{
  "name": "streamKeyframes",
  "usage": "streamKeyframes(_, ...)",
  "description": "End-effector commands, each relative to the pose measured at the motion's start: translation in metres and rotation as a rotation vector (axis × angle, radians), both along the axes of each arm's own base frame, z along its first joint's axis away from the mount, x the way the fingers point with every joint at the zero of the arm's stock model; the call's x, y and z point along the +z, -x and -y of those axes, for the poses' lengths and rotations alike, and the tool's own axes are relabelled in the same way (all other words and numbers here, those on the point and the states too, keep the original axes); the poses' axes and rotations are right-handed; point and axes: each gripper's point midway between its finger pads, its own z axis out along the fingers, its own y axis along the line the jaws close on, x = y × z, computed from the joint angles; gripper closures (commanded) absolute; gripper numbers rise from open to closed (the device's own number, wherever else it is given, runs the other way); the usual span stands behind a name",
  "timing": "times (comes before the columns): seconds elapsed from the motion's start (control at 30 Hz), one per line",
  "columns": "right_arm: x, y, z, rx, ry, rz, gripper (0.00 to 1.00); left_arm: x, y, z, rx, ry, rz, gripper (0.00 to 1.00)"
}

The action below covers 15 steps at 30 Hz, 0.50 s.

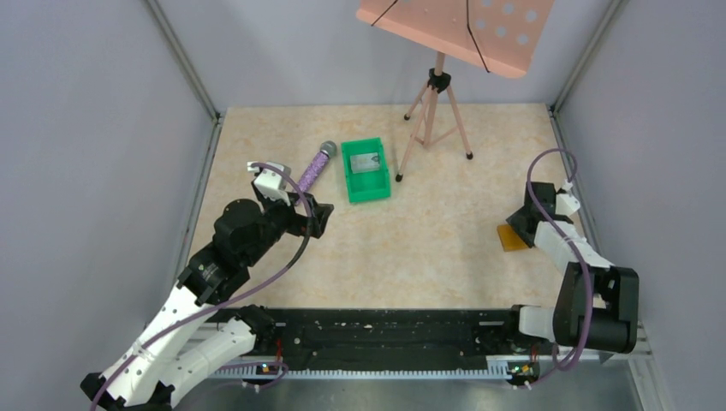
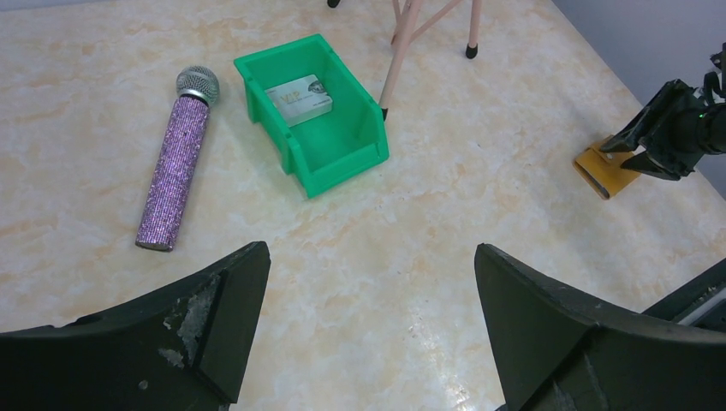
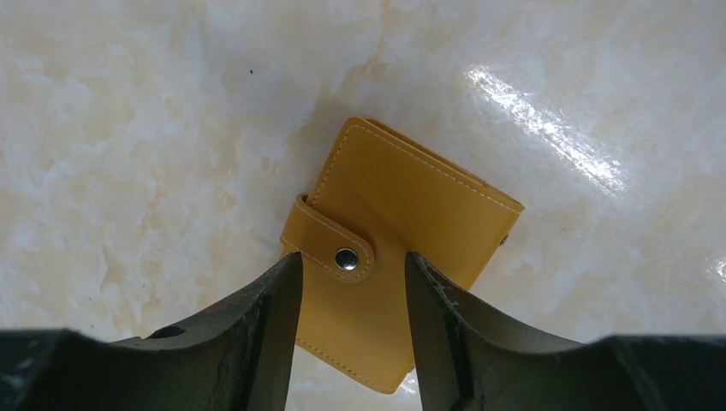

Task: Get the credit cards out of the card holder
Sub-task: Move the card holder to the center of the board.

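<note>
The card holder (image 3: 411, 214) is tan-yellow and lies shut on the table at the right, its clasp tab snapped. It also shows in the top view (image 1: 512, 236) and in the left wrist view (image 2: 604, 167). My right gripper (image 3: 353, 257) hangs just over it, its jaws partly open and straddling the clasp end; nothing is held. What looks like a thick stack of silvery cards lies in the green bin (image 2: 342, 158). Any other cards are hidden. My left gripper (image 2: 372, 253) is wide open and empty above bare table, left of the middle (image 1: 324, 214).
A purple glitter microphone (image 1: 313, 168) lies just left of the green bin (image 1: 368, 190). A pink music stand on a tripod (image 1: 438, 103) stands at the back, its legs right of the bin. Grey walls close in the table on three sides.
</note>
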Motion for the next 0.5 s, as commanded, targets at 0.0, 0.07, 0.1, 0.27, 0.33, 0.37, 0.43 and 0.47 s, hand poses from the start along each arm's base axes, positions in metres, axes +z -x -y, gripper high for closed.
streamKeyframes(0.0,0.005,-0.025,-0.002,0.034,-0.022,0.050,0.55,0.014,0.000,0.005,-0.021,0.034,0.041,0.05)
streamKeyframes(0.07,-0.003,-0.024,-0.001,0.029,-0.021,0.012,0.60,0.014,0.001,0.004,-0.020,0.035,0.044,0.05)
streamKeyframes(0.1,-0.007,-0.023,0.000,0.025,-0.018,-0.008,0.61,0.014,0.000,0.004,-0.018,0.035,0.046,0.05)
streamKeyframes(0.27,-0.017,-0.023,0.003,0.021,-0.024,-0.057,0.62,0.012,0.000,0.004,-0.021,0.031,0.044,0.06)
streamKeyframes(0.33,-0.017,-0.024,0.002,0.025,-0.033,-0.057,0.65,0.013,0.000,0.004,-0.017,0.029,0.044,0.06)
streamKeyframes(0.37,-0.016,-0.024,0.001,0.030,-0.037,-0.053,0.67,0.013,0.000,0.003,-0.014,0.028,0.045,0.06)
streamKeyframes(0.43,-0.010,-0.027,0.000,0.042,-0.038,-0.042,0.70,0.013,-0.001,0.003,-0.011,0.027,0.047,0.06)
streamKeyframes(0.47,-0.005,-0.029,0.001,0.044,-0.032,-0.034,0.70,0.013,-0.001,0.003,-0.010,0.027,0.048,0.06)
